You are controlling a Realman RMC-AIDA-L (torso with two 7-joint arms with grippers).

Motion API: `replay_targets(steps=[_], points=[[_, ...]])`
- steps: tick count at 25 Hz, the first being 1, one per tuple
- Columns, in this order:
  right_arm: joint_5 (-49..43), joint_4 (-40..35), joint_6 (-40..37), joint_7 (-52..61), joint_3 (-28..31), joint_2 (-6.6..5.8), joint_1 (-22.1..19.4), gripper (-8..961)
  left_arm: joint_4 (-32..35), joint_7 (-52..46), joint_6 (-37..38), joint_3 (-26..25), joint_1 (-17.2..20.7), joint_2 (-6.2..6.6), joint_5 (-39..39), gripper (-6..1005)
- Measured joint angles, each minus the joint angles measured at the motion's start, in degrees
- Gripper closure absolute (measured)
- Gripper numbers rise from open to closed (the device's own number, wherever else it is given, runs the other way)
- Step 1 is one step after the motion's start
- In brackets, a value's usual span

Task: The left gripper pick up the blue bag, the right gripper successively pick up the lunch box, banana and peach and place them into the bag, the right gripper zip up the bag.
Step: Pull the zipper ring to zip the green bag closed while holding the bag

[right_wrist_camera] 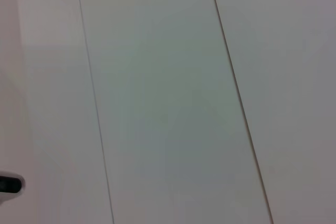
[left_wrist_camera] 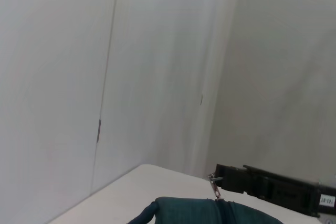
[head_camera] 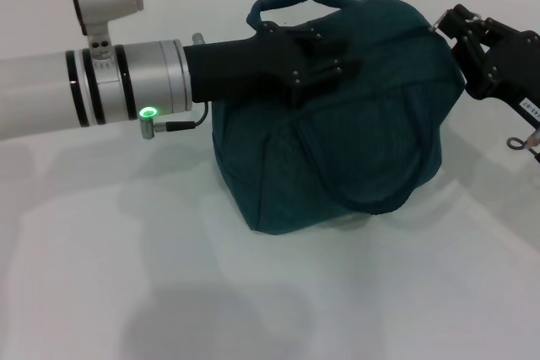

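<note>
Two pincers at the blue bag (head_camera: 337,124), which sits mid-bench (head_camera: 126,276). Head view: left pincer (head_camera: 325,65) closing on bag's top fabric by the handle; right pincer (head_camera: 460,31) at bag's far-right edge, closed on the zip pull (left_wrist_camera: 214,181) I'd say. Left wrist view: pull sits at right pincer's tip. Right wrist view: only wall. Advice: hold bag taut w/ left, draw zip straight along seam.

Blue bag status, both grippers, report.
Left gripper on top of the blue bag, closing on it. Right gripper at the bag's far right edge, by the zipper pull. No loose items visible.
</note>
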Motion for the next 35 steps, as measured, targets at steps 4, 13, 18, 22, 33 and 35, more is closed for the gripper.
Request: replay_targets(steps=[4, 13, 18, 22, 33, 35], points=[[0.0, 0.0, 0.0, 0.0, 0.1, 0.00, 0.0, 889, 0.0, 4.2, 0.4, 0.1, 0.5, -0.17, 0.0, 652], [0.0, 0.7, -0.1, 0.0, 0.2, -0.10, -0.2, 889, -0.3, 7.7, 0.6, 0.9, 1.2, -0.23, -3.5, 897], [0.3, 0.7, -0.2, 0.0, 0.2, -0.10, -0.3, 889, -0.2, 8.1, 1.1, 2.1, 1.3, -0.13, -5.0, 967], [0.3, 0.7, -0.4, 0.0, 0.2, -0.16, -0.4, 889, 0.3, 8.0, 2.6, 2.9, 1.3, 0.00, -5.8, 967], [1.3, 3.3, -0.2, 1.4, 0.5, -0.27, -1.2, 889, -0.2, 8.9, 1.4, 2.3, 2.0, -0.12, -7.7, 967], [1.6, 3.6, -0.2, 1.4, 0.5, -0.27, -1.6, 889, -0.2, 9.1, 1.0, 2.3, 2.3, -0.08, -8.2, 967]])
